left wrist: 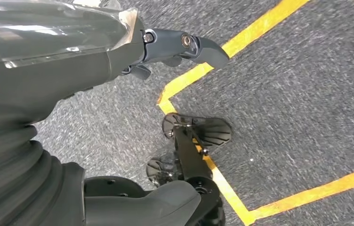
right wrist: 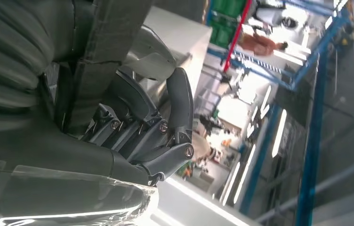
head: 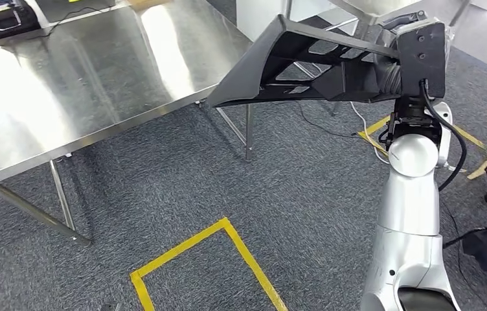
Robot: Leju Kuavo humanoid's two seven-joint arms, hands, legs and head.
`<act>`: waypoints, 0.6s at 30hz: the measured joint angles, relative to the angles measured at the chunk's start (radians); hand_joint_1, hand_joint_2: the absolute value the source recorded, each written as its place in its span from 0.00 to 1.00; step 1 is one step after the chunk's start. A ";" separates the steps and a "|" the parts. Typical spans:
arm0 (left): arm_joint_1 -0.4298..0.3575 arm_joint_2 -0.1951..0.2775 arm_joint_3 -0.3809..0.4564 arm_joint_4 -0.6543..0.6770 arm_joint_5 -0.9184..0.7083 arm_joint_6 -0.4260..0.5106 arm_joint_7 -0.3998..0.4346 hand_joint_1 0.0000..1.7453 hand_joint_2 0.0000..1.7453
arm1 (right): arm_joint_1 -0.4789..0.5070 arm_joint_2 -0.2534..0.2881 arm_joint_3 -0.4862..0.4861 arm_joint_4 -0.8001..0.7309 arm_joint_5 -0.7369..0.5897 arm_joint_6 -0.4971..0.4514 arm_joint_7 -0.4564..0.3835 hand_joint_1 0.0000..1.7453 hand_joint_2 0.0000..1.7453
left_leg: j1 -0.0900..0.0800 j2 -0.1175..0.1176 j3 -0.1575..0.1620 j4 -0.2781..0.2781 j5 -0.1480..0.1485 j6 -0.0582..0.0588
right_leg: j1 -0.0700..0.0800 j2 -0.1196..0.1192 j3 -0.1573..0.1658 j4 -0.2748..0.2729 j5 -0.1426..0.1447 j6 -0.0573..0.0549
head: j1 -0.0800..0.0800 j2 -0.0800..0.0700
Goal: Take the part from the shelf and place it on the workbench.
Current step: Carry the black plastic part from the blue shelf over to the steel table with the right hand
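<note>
Head view: we saw the part [head: 293, 65] — a black, ribbed, wedge-like piece — held up in the air by the right hand [head: 383, 78] at its narrow end, wide end pointing toward the bench [head: 66, 84]. The part hung past the bench's edge, over the carpet [head: 280, 175], not touching the steel top. Yellow tape [head: 195, 249] marked the floor below.

Left wrist view: the left hand [left wrist: 165, 47] hung over carpet and yellow tape w/ nothing in it; fingers looked loosely extended, though we couldn't see them all.

Right wrist view: the right hand's dark fingers [right wrist: 180, 101] were curled around a dark slab of the part [right wrist: 104, 52] — grip firm as far as we could tell. Background was blurred shelving and lights.
</note>
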 joint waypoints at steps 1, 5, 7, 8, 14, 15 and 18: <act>0.000 -0.001 0.000 0.000 -0.003 -0.001 0.000 0.00 1.00 | 0.000 0.000 0.003 -0.002 0.004 0.002 0.005 1.00 1.00 | 0.002 -0.016 0.001 0.002 -0.001 -0.002 | -0.004 0.003 0.016 -0.047 0.028 0.011 | 0.000 0.000; -0.003 0.000 0.000 0.000 -0.011 -0.001 0.002 0.00 1.00 | -0.003 -0.002 0.014 -0.007 0.016 0.009 0.013 1.00 1.00 | 0.005 -0.066 -0.009 0.022 -0.013 -0.025 | -0.021 0.053 0.109 -0.266 0.123 0.027 | 0.003 0.000; -0.003 0.000 0.000 0.000 -0.015 0.000 0.003 0.00 1.00 | -0.003 -0.002 0.020 -0.007 0.020 0.011 0.016 1.00 1.00 | 0.008 -0.083 -0.016 0.021 -0.012 -0.036 | -0.020 0.041 0.114 -0.273 0.126 0.011 | 0.002 0.000; -0.002 0.000 0.000 0.000 -0.016 0.002 0.002 0.00 1.00 | -0.005 -0.001 0.024 -0.008 0.024 0.012 0.017 1.00 1.00 | 0.009 -0.080 -0.018 0.023 -0.012 -0.040 | -0.021 0.033 0.115 -0.274 0.127 0.006 | 0.002 0.000; -0.016 0.000 0.000 0.000 -0.022 0.012 -0.006 0.00 1.00 | -0.008 -0.001 0.039 -0.001 0.055 0.028 0.036 1.00 1.00 | 0.015 0.050 -0.154 0.283 -0.118 -0.066 | -0.018 -0.028 0.130 -0.278 0.117 -0.026 | -0.015 0.000; -0.016 0.000 -0.001 0.000 -0.028 0.019 -0.013 0.00 1.00 | -0.008 -0.002 0.041 0.003 0.061 0.030 0.038 1.00 1.00 | 0.016 0.052 -0.163 0.289 -0.108 -0.066 | -0.017 -0.039 0.132 -0.278 0.114 -0.027 | -0.016 0.000; -0.018 0.000 -0.003 -0.002 -0.052 0.063 -0.057 0.00 1.00 | -0.008 -0.006 0.049 0.015 0.083 0.033 0.045 1.00 1.00 | 0.010 0.089 -0.084 0.119 -0.014 -0.056 | -0.015 -0.070 0.145 -0.279 0.103 -0.022 | -0.016 0.000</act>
